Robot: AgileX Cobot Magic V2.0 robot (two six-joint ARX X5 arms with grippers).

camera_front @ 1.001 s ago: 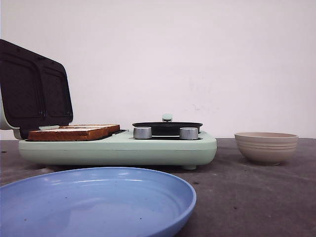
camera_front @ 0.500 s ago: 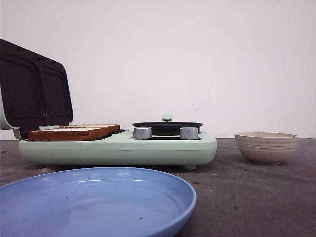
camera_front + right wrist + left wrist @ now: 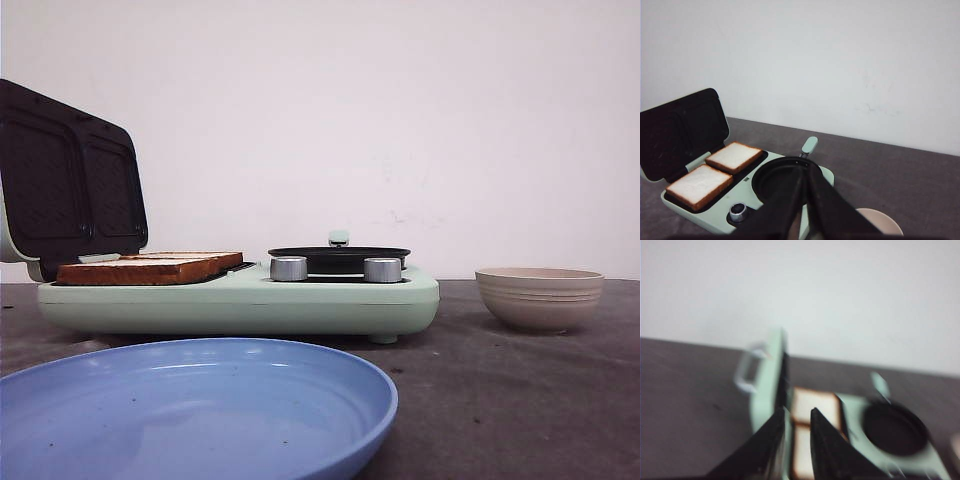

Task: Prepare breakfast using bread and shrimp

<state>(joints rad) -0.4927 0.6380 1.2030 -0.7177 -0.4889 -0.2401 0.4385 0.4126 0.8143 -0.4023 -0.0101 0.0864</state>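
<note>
Two slices of bread (image 3: 150, 268) lie side by side in the left well of a mint-green breakfast maker (image 3: 240, 302). They also show in the right wrist view (image 3: 734, 156) and, blurred, in the left wrist view (image 3: 815, 402). No shrimp shows; the inside of the beige ribbed bowl (image 3: 540, 298) is hidden. My left gripper (image 3: 798, 411) hovers above the bread, its jaws a narrow gap apart and empty. My right gripper (image 3: 805, 169) hangs above the black pan (image 3: 775, 180), jaws together and empty. Neither gripper shows in the front view.
The maker's dark lid (image 3: 70, 180) stands open at the left. The round pan (image 3: 338, 255) with two silver knobs sits on its right half. A blue plate (image 3: 190, 400) lies at the front. The bowl's rim (image 3: 882, 224) shows beside the right gripper.
</note>
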